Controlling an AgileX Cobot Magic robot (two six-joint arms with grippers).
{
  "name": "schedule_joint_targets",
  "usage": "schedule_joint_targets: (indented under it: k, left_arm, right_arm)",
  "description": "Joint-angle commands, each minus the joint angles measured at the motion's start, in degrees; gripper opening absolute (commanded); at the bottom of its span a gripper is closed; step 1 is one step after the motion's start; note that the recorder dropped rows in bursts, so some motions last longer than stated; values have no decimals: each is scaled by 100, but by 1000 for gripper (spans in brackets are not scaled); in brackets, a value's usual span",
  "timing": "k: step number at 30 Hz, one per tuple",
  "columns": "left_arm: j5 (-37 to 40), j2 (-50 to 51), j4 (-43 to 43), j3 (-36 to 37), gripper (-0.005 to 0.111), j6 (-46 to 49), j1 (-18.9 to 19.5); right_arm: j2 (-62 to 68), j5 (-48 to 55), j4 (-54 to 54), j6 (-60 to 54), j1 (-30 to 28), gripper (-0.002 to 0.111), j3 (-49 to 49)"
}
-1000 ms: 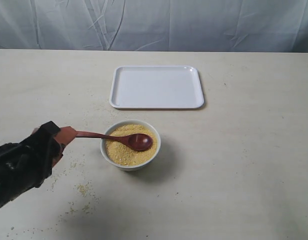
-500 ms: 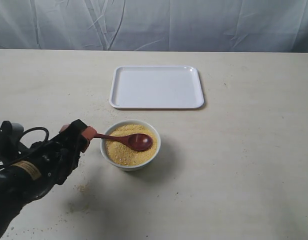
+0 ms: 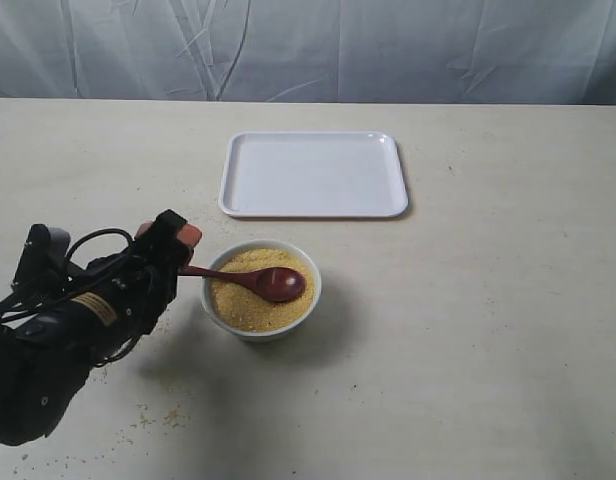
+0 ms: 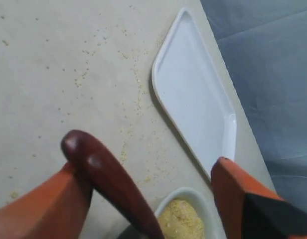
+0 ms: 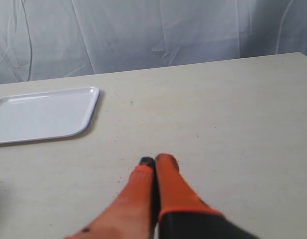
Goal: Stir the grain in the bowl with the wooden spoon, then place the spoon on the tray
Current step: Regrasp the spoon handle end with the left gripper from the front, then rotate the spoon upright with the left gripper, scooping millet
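Jaws on the left arm [image 3: 78, 320] stand wide apart. One orange finger [image 4: 41, 209] touches the handle end of the wooden spoon [image 4: 111, 186] and the other finger [image 4: 230, 191] is well clear of it, so the handle lies between them unclamped. The right jaws are pressed together with nothing between their orange fingers [image 5: 168, 186], above the bare tabletop [image 5: 233, 114]. Loose granules [image 3: 153, 415] are scattered on the tabletop near the left arm. Just past the left jaws the spoon slants down into the bowl [image 3: 260, 333], its oval head resting on the grain [image 3: 243, 300], which fills the bowl nearly to the rim. The bowl stands near the front edge of the tray [image 3: 313, 175] but apart from it. The tray lies flat farther back, and the spoon is not yet on it. Behind the tabletop hangs a wrinkled grey cloth [image 3: 388, 50].
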Motion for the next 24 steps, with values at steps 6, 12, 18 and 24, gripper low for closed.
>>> schedule_joint_targets:
  k: [6,12,18,24]
  left_arm:
    - [-44,46,245,-21,60,-181,174]
    - [-44,46,245,-21,43,-181,174]
    - [-9,46,270,-21,14,75,174]
    - [-49,46,297,-21,0,75,174]
  right_arm:
    - [-34,-76,-2,-2,-26,0,18]
    - [-34,-76,-2,-2,-26,0,18]
    - [-34,-76,-2,-2,-26,0,18]
    - [-34,-76,-2,-2,-26,0,18]
